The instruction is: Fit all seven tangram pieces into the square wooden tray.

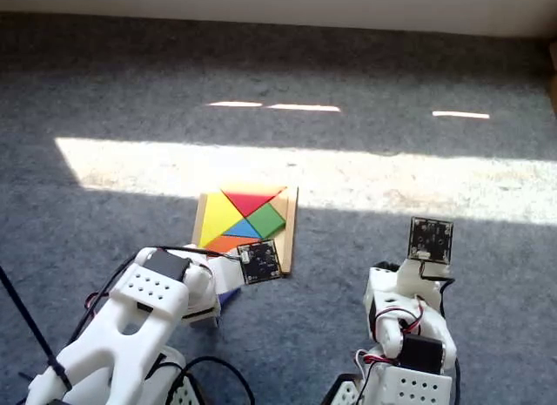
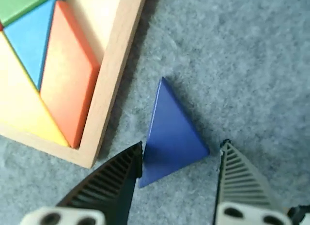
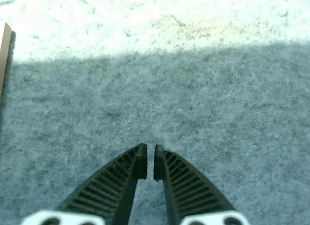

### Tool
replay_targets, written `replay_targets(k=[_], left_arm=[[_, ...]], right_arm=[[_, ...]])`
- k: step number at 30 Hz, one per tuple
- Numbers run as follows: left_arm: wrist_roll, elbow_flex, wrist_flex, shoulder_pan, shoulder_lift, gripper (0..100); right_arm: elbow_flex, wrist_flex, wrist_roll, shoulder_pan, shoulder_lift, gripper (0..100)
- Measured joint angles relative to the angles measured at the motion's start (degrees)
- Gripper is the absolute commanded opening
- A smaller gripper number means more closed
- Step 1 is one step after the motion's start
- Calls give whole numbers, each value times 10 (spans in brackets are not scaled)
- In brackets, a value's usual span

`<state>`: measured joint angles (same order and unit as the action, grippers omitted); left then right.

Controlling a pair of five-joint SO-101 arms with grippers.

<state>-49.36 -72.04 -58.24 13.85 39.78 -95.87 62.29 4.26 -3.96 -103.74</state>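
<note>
Just beside the square wooden tray [image 2: 114, 75], the dark blue wooden triangle [image 2: 172, 138], flanked by the parted left gripper [image 2: 182, 147], should be clamped squarely.

Spread fingers [image 2: 116, 181] flank blue triangle [image 2: 170, 138], possibly touching.
</note>
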Motion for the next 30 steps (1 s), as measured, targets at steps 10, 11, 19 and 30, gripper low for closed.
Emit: replay_targets(k=[10,11,19,30], left_arm=[[-15,0,-2,3,0,245],[-15,0,-2,3,0,245],[-33,0,-2,4,1,245],[-36,0,-11,3,1,247]], right_arm=[[0,0,0,0,0,41],[0,0,0,0,0,41],[0,0,0,0,0,41],[0,0,0,0,0,41]])
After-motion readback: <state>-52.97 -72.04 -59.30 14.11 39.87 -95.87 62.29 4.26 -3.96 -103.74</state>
